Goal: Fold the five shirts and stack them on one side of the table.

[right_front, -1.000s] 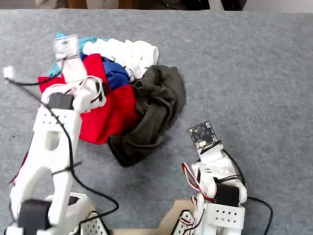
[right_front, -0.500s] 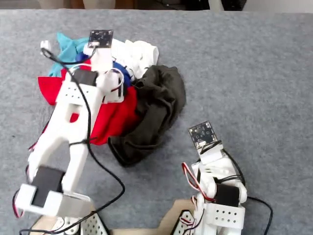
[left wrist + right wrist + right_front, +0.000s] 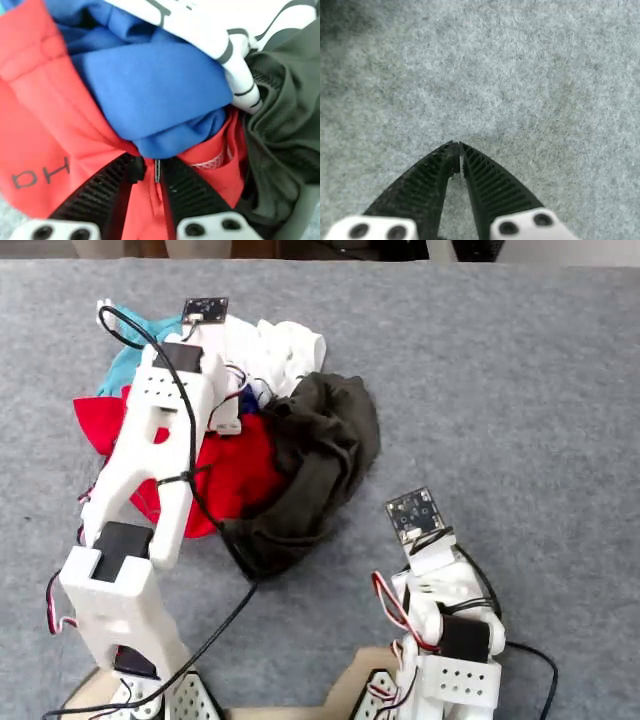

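Left fingers (image 3: 115, 185) pressed together, perhaps nipping the dark-lettered red shirt (image 3: 45, 125); right fingers (image 3: 490, 185) clenched above the table (image 3: 545, 75).

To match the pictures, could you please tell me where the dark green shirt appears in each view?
High view: dark green shirt on the pile's right side, against the red shirt.
Left wrist view: dark green shirt beside the red shirt, past the left gripper.
Right wrist view: grey table past the right gripper.
Shared landmark: the red shirt.
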`<action>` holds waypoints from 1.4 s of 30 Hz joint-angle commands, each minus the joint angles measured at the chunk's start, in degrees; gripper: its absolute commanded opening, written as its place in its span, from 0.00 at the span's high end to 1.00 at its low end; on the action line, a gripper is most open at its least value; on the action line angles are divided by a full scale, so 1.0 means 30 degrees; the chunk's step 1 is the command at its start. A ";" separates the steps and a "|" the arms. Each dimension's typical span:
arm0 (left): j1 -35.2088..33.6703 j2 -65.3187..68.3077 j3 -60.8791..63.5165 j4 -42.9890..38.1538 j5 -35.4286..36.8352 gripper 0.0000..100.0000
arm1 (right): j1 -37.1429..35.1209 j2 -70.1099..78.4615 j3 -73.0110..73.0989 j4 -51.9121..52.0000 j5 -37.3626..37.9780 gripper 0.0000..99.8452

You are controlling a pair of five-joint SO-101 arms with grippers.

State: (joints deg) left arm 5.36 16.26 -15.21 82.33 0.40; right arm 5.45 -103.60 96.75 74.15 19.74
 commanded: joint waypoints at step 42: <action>-0.1143 -3.0286 2.1861 0.0557 -0.5626 0.77 | -0.0220 -0.1128 0.0044 0.0059 -0.0059 0.99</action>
State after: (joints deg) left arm 4.48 -69.54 46.42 87.69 -15.34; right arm 5.45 -103.60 96.75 74.15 19.74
